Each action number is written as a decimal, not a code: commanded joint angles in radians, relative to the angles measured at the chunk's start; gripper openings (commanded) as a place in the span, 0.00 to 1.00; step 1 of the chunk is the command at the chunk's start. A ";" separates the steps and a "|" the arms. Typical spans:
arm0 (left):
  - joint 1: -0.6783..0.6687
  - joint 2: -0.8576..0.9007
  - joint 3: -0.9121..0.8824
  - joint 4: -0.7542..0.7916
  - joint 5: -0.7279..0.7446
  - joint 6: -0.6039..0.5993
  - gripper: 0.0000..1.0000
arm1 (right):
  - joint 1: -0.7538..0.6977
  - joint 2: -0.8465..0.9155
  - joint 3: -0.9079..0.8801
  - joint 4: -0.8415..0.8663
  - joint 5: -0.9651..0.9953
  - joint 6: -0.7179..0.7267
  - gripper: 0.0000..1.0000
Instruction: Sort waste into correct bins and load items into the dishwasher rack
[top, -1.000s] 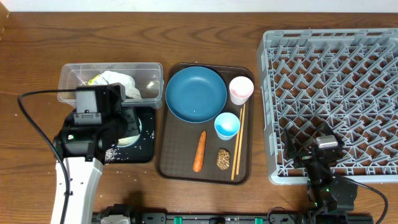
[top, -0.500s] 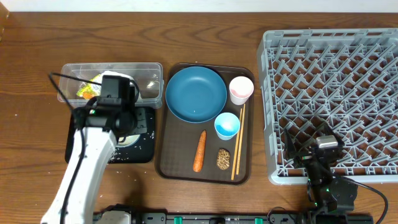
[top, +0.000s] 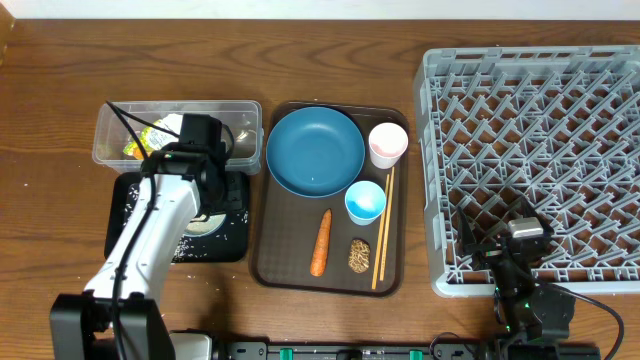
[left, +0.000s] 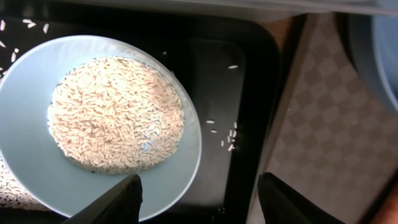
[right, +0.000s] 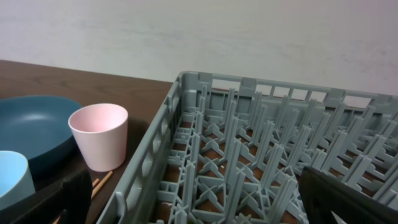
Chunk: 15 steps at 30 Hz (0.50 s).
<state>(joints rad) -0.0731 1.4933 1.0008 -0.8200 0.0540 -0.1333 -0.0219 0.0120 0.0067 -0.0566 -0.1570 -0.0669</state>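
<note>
Left end effector (left: 202, 198): fingers part open, nothing held, hanging over the round light-blue bowl (left: 28, 106). The bowl is heaped with white rice grains (left: 115, 112) and sits in the shallow black rectangular tray (left: 249, 81), with stray grains scattered beside it.

The clear rectangular plastic tub (top: 105, 130) sits just behind the tray and holds the yellow-green printed wrapper (top: 138, 143).

Right end effector (right: 194, 183): spread wide, empty, at the near edge of the grey plastic lattice rack (right: 249, 143).

The dark-blue round plate (top: 315, 150) and small orange carrot (top: 320, 243) lie on the brown serving tray (top: 290, 265), mid-bench (top: 60, 60).
</note>
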 joint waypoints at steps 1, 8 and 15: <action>-0.002 0.024 0.015 0.007 -0.022 0.001 0.57 | 0.005 -0.003 -0.001 -0.004 -0.004 -0.013 0.99; -0.002 0.036 -0.040 0.071 -0.052 0.000 0.52 | 0.005 -0.003 -0.001 -0.004 -0.004 -0.013 0.99; -0.002 0.036 -0.099 0.140 -0.082 -0.001 0.50 | 0.005 -0.003 -0.001 -0.004 -0.004 -0.013 0.99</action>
<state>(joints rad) -0.0734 1.5234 0.9253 -0.6960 -0.0006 -0.1314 -0.0219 0.0120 0.0067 -0.0566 -0.1570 -0.0669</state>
